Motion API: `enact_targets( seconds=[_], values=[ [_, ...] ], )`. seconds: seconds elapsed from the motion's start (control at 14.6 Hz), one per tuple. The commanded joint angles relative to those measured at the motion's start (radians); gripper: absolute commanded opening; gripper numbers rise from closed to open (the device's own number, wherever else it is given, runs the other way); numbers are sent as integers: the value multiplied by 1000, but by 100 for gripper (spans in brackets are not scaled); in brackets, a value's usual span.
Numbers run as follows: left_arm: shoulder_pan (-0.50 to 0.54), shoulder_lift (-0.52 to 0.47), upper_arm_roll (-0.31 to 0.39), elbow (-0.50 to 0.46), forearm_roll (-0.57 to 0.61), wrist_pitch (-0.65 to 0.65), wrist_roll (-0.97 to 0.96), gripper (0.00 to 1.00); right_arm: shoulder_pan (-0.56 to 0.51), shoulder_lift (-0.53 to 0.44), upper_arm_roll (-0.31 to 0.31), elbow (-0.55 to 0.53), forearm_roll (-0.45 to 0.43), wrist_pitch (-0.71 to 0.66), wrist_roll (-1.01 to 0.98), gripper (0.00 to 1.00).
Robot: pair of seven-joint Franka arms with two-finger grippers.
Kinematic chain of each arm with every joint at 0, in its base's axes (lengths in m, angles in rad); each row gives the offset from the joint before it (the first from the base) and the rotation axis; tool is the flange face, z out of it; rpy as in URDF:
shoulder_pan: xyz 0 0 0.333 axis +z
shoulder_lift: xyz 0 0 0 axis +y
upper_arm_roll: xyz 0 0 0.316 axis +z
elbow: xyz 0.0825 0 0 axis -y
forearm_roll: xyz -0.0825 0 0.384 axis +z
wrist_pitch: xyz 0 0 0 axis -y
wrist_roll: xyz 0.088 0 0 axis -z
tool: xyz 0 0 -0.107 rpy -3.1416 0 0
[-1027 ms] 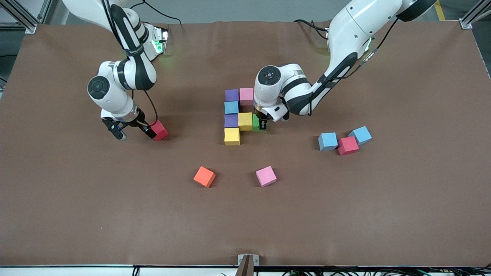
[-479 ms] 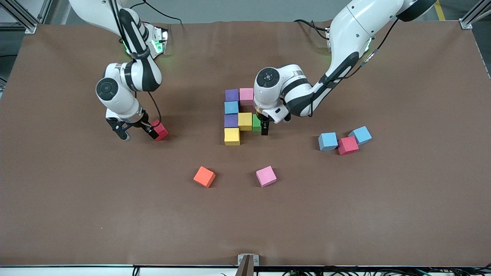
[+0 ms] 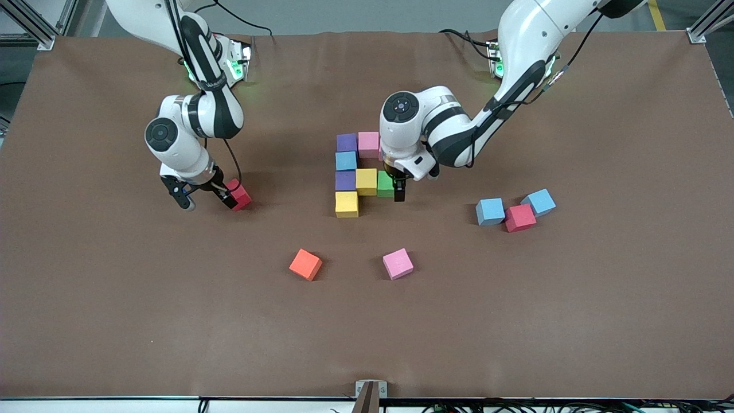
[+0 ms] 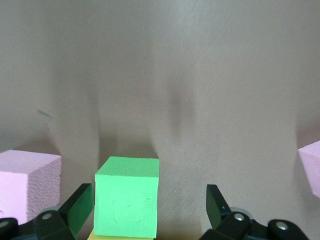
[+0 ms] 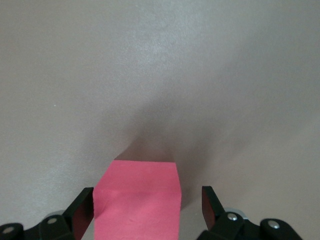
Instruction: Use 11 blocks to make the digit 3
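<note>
Eight blocks stand joined mid-table: purple (image 3: pixel 347 142), two pink (image 3: pixel 369 144), light blue (image 3: pixel 346 160), purple (image 3: pixel 345 180), yellow (image 3: pixel 366 181), green (image 3: pixel 385 184) and yellow (image 3: pixel 346 204). My left gripper (image 3: pixel 391 192) stands open over the green block (image 4: pixel 127 202). That block lies close by one finger, with a wide gap to the other. Toward the right arm's end, my right gripper (image 3: pixel 205 201) is open low around a red block (image 3: pixel 239 194). In the right wrist view the red block (image 5: pixel 137 205) lies between the jaws of the right gripper (image 5: pixel 147 207).
Loose cubes lie nearer the front camera: an orange one (image 3: pixel 305 264) and a pink one (image 3: pixel 398 264). Toward the left arm's end sit two light blue cubes (image 3: pixel 490 211), (image 3: pixel 538 202) with a red one (image 3: pixel 520 217) between them.
The left gripper has let go of the green block and opened wide. The right arm has shifted toward the red block, and its jaws now straddle it.
</note>
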Motion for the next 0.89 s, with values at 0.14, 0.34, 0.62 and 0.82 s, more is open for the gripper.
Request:
enact_targets(
  seconds=[0.14,0.34,0.62,0.82],
  values=[
    [86,-138,-13,-13,-116,-117,100,100,28,5,-2,-10,90,1,4,92],
    [183,-202,-22,-34,-165,-128,187,100,36,14,-2,-8,118,-4,2,73],
    [363,-267,-91,-92,-176,-128,227,100,39,14,-2,62,115,-157,-134,3],
    [535,-288,-192,-160,-176,-127,288,100,57,11,-2,220,115,-370,-150,3]
  ],
)
